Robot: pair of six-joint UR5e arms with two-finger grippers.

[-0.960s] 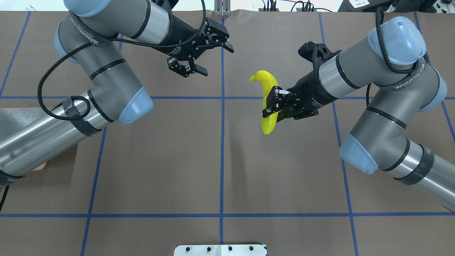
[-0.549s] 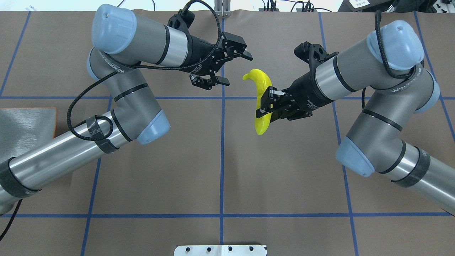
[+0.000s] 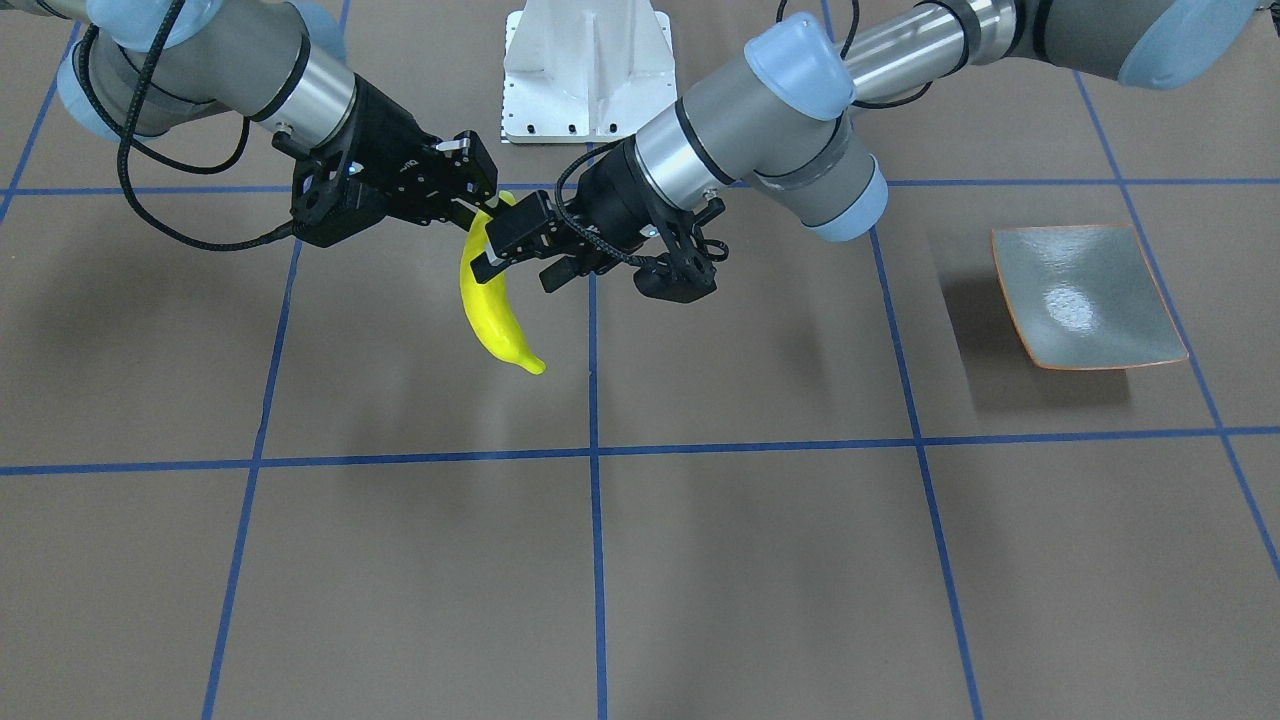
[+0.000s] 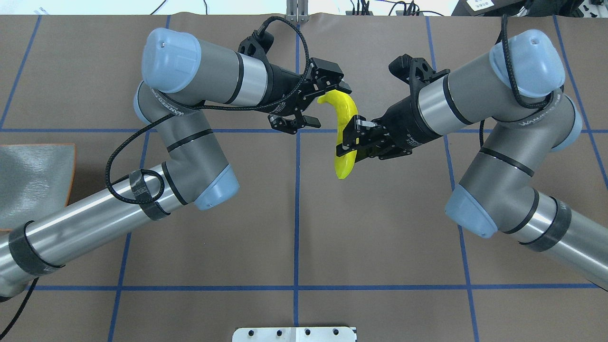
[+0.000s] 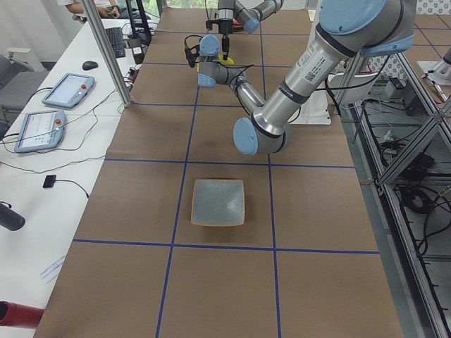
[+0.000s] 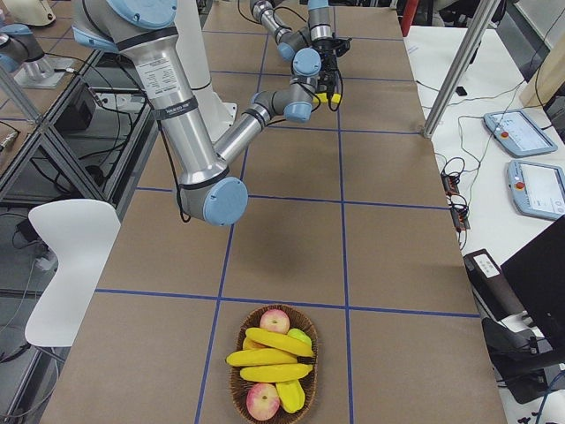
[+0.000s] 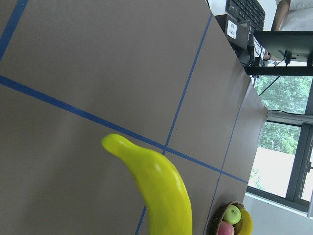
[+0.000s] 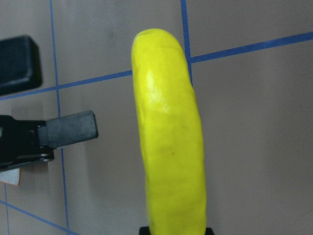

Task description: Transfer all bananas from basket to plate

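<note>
tabletop (image 4: 294, 228) wide; banana (image 4: 343, 164) in right claw (image 4: 346, 138)

Bright even overhead light; soft shadows; plate (image 3: 1085, 300) glare

One bright yellow, glossy banana (image 4: 343, 165) hangs above the middle of the tabletop, roughly upright in the front-facing view. The right end effector (image 4: 346, 140) is clamped near its end away from the stem, and the left end effector (image 4: 328, 107), fingers spread, sits close by its stem end. More bananas (image 6: 265, 357) lie stacked in the wicker basket (image 6: 235, 382) at the robot's right end. The plate (image 3: 1085, 295) – square, grey-green, orange-rimmed – lies flat at the opposite end.
</note>
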